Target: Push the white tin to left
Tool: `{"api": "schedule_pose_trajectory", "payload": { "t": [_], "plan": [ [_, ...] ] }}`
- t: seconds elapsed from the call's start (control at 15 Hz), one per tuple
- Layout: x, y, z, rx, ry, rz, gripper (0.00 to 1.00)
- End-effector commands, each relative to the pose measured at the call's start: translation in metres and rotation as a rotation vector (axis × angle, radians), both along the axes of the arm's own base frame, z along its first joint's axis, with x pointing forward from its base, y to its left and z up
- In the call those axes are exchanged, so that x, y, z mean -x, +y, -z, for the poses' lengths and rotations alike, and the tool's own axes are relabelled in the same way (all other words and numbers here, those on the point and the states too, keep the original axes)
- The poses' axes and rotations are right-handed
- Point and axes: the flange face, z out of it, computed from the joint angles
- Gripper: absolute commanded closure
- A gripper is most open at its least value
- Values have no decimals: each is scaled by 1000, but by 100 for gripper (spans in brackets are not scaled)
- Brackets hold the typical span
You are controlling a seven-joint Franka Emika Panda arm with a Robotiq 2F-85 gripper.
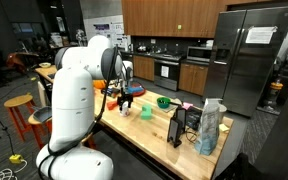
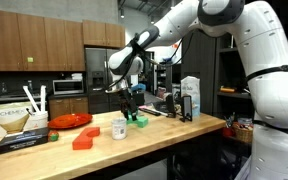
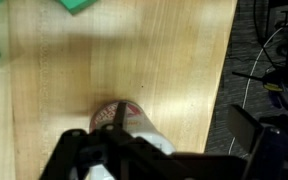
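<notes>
The white tin (image 2: 119,129) is a short can standing on the wooden counter (image 2: 174,135), near the front edge. My gripper (image 2: 131,97) hangs above and just behind it. In the wrist view the white tin (image 3: 142,130) lies close under the hand, its red-printed top showing. The gripper (image 3: 182,121) is open wide: one dark finger (image 3: 119,116) crosses in front of the tin's top, and the other finger (image 3: 246,126) sticks out past the counter edge. Nothing is held between them.
A green object (image 2: 139,121) sits beside the tin. A red dish (image 2: 72,119), a red block (image 2: 84,140) and a box (image 2: 24,127) lie further along. Cartons (image 2: 189,98) stand at the other end. A green bowl (image 1: 164,102) and a yellow object (image 1: 146,113) are also on the counter.
</notes>
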Motion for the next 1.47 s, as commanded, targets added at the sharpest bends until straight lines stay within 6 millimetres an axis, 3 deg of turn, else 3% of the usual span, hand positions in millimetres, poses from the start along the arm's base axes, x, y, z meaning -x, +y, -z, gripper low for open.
{"api": "schedule_pose_trajectory", "payload": {
  "t": [0.0,0.8,0.87,1.0,1.27,1.33,1.4],
  "plan": [
    [-3,4,-3,-60,-34,24,0],
    [-15,23,-13,-148,-126,98,0],
    [-18,19,-15,-124,-142,112,0],
    [-21,-10,-27,-72,-153,144,0],
    [-19,-103,-51,58,-161,335,0],
    [-33,-65,-33,9,-160,255,0],
    [-32,-86,-38,28,-156,291,0]
  ]
}}
